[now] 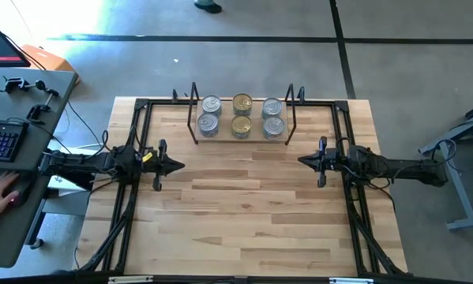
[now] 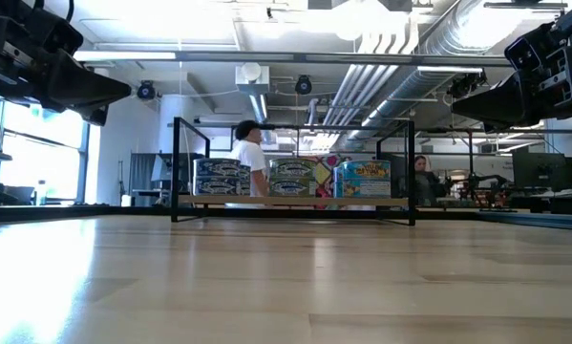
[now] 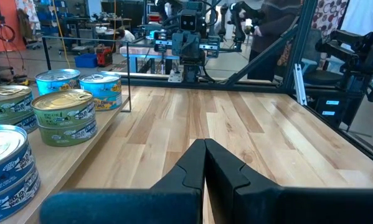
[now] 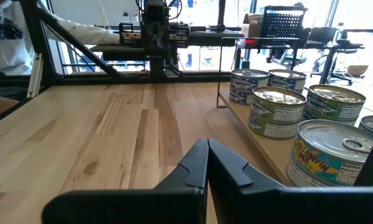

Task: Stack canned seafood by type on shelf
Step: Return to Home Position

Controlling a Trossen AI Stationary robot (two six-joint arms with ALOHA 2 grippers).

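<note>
both pinched, empty: left gripper point(image 1: 181, 165), right gripper point(image 1: 302, 161)

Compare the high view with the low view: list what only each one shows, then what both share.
Only the high view shows lids: gold lids in the middle column, silver lids on either side, two rows deep, plus a hand at a desk beside the table. Only the low view shows printed labels on the sides of the tins and a person in the room behind. Both show the shelf, its tins, and the left gripper and right gripper, both away from it.
</note>
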